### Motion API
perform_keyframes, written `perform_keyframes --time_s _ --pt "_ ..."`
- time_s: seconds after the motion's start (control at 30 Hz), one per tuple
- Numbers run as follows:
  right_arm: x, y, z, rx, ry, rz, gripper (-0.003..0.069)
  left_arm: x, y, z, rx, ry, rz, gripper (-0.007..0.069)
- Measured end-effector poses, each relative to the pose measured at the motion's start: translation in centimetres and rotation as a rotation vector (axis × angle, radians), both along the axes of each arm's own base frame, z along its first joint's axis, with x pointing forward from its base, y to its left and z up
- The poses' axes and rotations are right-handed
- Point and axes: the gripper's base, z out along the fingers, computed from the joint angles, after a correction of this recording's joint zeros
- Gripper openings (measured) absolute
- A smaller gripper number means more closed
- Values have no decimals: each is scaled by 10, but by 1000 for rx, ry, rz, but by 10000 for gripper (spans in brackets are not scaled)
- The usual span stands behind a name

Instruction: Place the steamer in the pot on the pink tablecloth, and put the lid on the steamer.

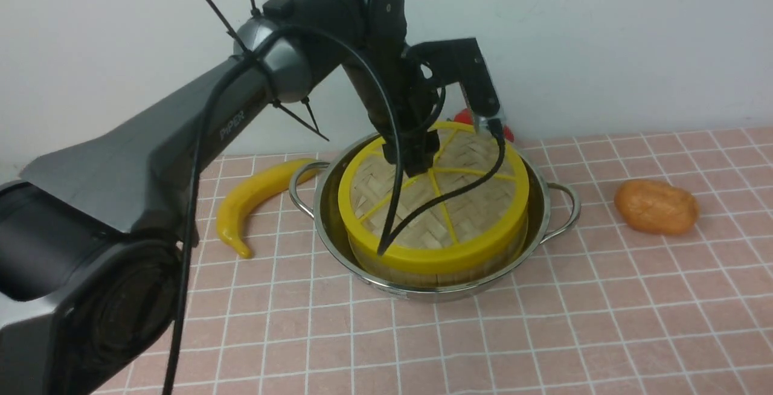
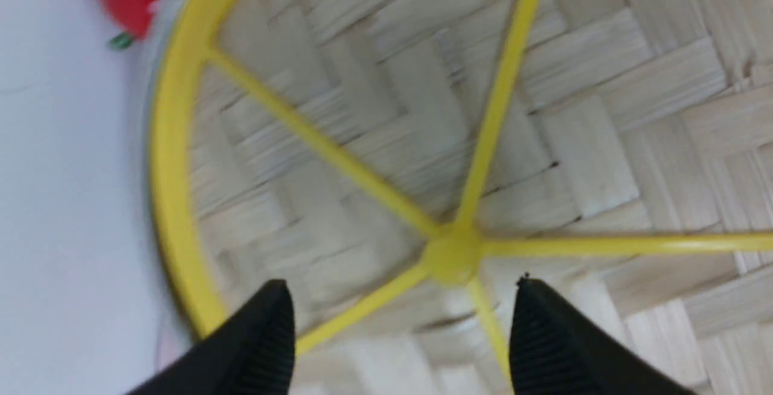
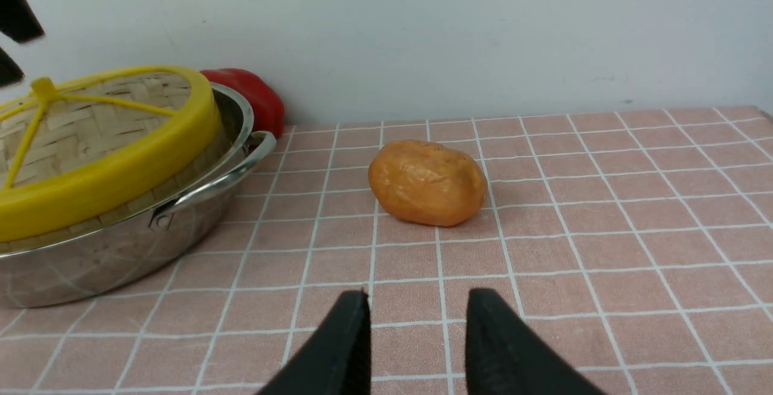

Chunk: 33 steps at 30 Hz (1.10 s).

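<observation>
Pink tablecloth (image 1: pixel 604 298): banana (image 1: pixel 253 202), potato (image 1: pixel 656 206).

Lid (image 1: pixel 450 202): pale herringbone weave, yellow rim and spokes. Pot (image 1: pixel 338 250) shiny steel. Tablecloth (image 1: pixel 543 322) pink, white grid. Banana (image 1: pixel 253 202) yellow at nine o'clock; orange lump (image 1: pixel 656 206) at three.

woven bamboo lid (image 1: pixel 450 202), shiny steel pot (image 1: pixel 537 235)
</observation>
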Motion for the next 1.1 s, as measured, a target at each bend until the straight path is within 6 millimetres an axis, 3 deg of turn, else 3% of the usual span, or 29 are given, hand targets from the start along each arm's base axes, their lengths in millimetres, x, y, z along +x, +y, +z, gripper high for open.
perform_keyframes --time_s 0.13,0.33,0.5,0.73,0.97,1.1 --pt "0 0 0 0 0 0 243 -22 17 63 -62 -95 110 367" --pt "0 0 0 0 0 0 243 -65 45 144 -159 -232 205 20" --pt "0 0 0 0 0 0 243 -100 65 193 -254 -324 250 -23" --pt "0 0 0 0 0 0 243 -114 73 209 -276 -362 259 -22" --pt "0 0 0 0 0 0 243 -111 71 205 -279 -348 265 -18" --pt "0 0 0 0 0 0 243 -120 70 187 -332 -246 288 -8"
